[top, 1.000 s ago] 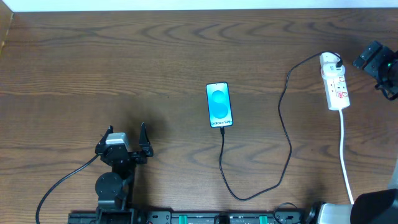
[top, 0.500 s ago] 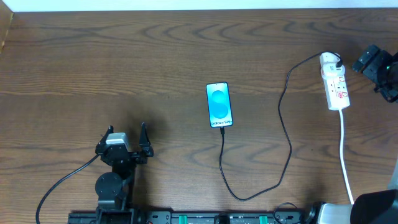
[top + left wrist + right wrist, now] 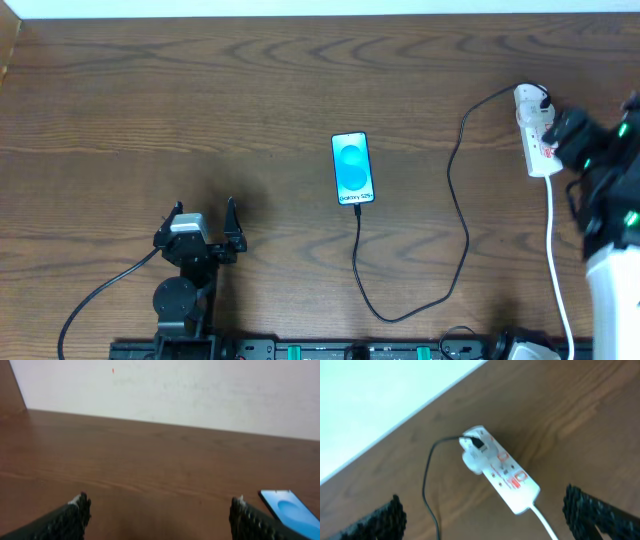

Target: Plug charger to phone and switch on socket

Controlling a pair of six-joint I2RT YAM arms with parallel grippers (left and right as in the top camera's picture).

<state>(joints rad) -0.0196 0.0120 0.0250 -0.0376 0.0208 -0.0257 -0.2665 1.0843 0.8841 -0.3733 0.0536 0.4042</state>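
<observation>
Dark wood-grain table (image 3: 200, 80) — plain white wall (image 3: 200, 390) behind.

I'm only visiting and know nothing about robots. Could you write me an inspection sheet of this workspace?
Surface: brown wood-grain table, no spills seen.
Job's things: slim smartphone with lit blue screen lies flat mid-table. A narrow white power strip with red marks lies at the right; its switch position cannot be told.
Clutter: nothing seen.
Grippers: left gripper, jaws open, over bare table. Right gripper, jaws open, above the power strip, holding nothing.
Cables: thin black charger cable runs from a white plug in the strip to the phone's near edge. A white cord leaves the strip.
Surroundings: white wall behind the table.
</observation>
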